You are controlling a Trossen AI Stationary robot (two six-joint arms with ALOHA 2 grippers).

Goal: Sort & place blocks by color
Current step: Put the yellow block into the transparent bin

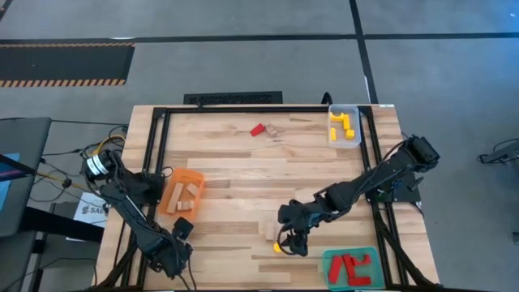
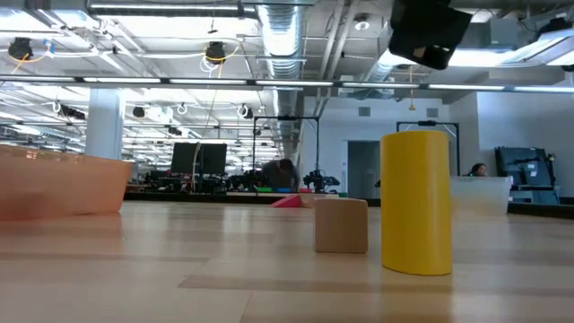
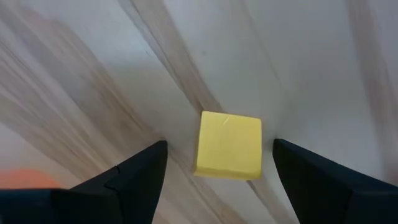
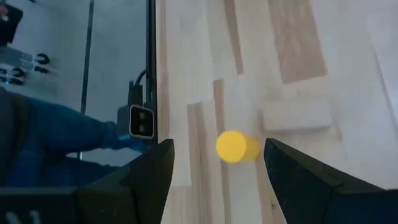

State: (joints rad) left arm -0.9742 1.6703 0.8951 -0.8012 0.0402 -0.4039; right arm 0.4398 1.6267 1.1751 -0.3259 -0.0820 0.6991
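Above the table's near edge, the right gripper [image 4: 217, 165] is held with jaws spread wide and empty, directly over the yellow cylinder [image 1: 278, 246], which stands upright just beside a plain wood block [image 1: 268, 229]. For a clean pick, the fingers should be lowered straight down on either side of the cylinder, kept off the wood block, then closed. The left gripper [image 3: 217, 171] is parked open and empty near the orange tray [image 1: 195, 178], over a yellow cube [image 3: 228, 145].

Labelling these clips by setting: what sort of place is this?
Probably a large open robotics lab or workshop: exposed silver ceiling ducts, rows of monitor workstations behind, and a light wooden worktable with a black metal frame.
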